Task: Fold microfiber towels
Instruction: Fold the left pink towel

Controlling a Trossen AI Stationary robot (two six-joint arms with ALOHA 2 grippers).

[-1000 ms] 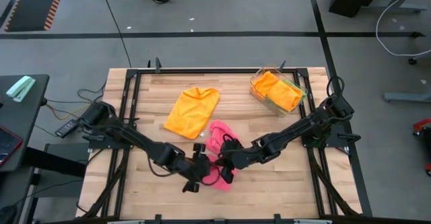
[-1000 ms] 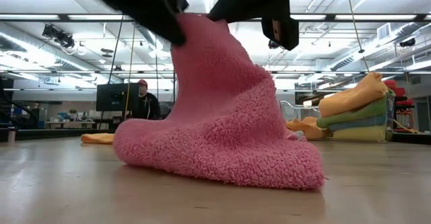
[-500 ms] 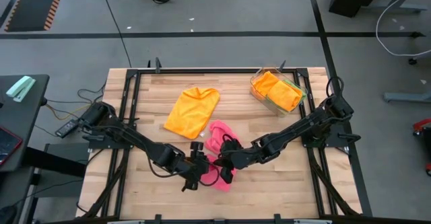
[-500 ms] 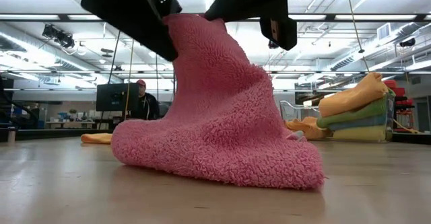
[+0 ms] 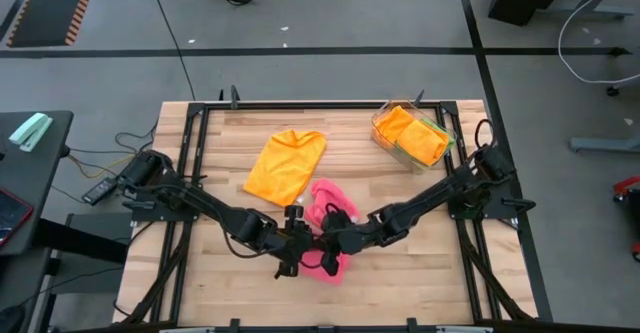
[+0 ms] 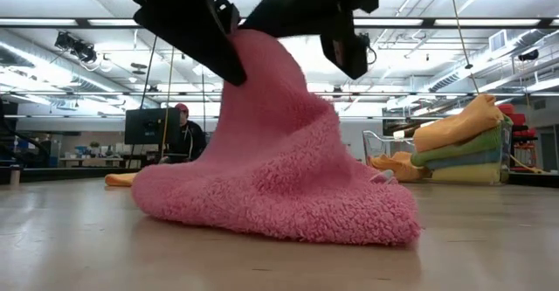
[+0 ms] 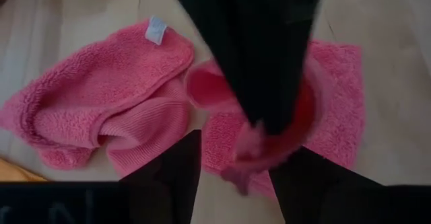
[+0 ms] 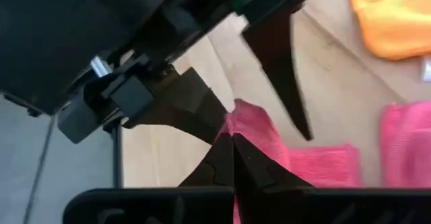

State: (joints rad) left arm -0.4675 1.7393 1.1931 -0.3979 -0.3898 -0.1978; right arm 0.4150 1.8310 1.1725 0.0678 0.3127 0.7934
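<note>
The right hand [image 5: 338,241] is pressed together on a raised peak of the pink towel [image 5: 328,213], lifting it off the desk [image 5: 440,263]; the left hand [image 5: 300,256], fingers spread, flanks the same peak. An orange towel [image 5: 285,165] lies flat nearby

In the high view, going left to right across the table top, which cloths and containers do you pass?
orange towel → pink towel, held up between the left gripper and right gripper → clear tray stacked with folded towels.
</note>
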